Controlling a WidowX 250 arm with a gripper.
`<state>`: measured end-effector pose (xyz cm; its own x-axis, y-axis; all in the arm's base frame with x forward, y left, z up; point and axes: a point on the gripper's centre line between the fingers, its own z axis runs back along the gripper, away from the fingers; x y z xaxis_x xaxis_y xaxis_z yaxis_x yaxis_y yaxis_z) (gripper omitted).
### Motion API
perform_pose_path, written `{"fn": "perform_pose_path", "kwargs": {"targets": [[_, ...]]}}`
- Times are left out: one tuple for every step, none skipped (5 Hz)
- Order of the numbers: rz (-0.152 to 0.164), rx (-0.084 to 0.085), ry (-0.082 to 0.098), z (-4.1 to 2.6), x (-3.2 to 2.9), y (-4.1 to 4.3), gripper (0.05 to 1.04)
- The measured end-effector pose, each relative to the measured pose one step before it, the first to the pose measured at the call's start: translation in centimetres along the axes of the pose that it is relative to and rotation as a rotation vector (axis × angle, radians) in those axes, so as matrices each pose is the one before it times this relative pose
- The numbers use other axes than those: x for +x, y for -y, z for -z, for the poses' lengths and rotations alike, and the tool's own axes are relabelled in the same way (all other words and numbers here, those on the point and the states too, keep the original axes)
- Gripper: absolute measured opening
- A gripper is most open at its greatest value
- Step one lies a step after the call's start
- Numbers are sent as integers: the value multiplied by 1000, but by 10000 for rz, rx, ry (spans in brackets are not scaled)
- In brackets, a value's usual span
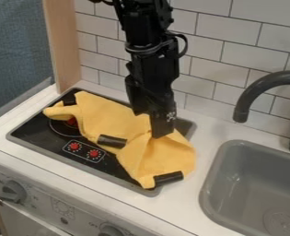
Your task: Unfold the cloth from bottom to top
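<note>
Yellow cloth [106, 118] lies rumpled and skewed; whether the tool [159, 132] is spread, I cannot tell.

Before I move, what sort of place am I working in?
It looks like a toy kitchen: a black stove top with red markings, a grey sink, and a curved faucet.
</note>
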<state>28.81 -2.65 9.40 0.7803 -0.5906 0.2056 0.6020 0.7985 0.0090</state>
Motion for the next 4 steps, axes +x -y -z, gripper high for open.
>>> {"fn": "perform_pose_path", "kwargs": {"targets": [[3,-144,-160,499,-349,275,999],[-611,256,75,-979,-1523,-2141,999],[-208,442,-491,-649,-1916,-1930,999],[687,468,5,-1218,-1572,-3478,999]]}}
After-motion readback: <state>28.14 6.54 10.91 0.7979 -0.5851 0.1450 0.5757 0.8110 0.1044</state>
